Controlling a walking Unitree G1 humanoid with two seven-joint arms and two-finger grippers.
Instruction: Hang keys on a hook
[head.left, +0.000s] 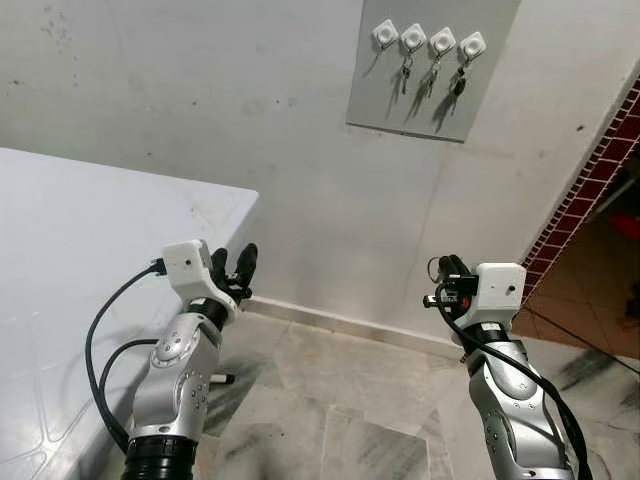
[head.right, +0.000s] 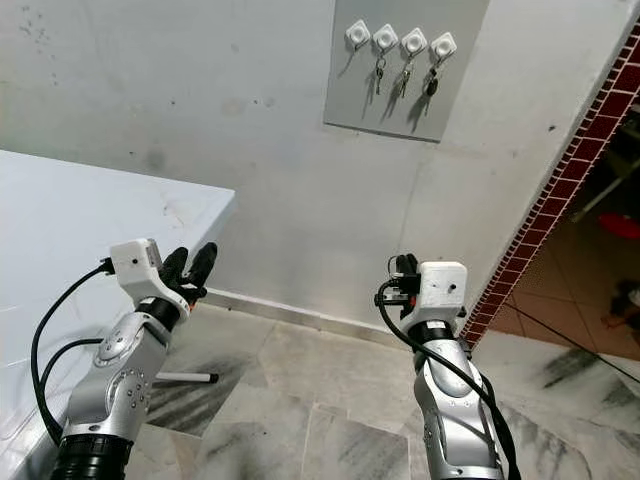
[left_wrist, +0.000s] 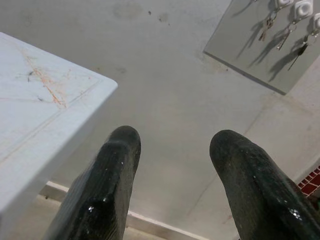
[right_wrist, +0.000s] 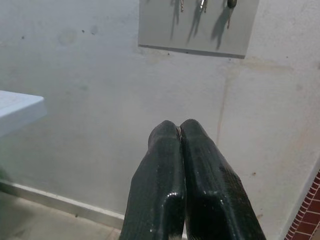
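Four hooks (head.left: 428, 40) sit high ahead, nearer my right gripper (right_wrist: 179, 131), pressed closed on a key ring; my left gripper (left_wrist: 172, 145) gapes empty.

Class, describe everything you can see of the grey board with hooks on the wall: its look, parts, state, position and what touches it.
The grey board is a flat, matt rectangle fixed flush against the pale wall, high above the floor and up beyond both end effectors. Along its top edge runs a row of four white, diamond-set hooks. The leftmost hook hangs bare; the other three each carry keys dangling freely and casting shadows on the board. The board appears tilted in the head views, likely from camera angle. Neither end effector touches it.
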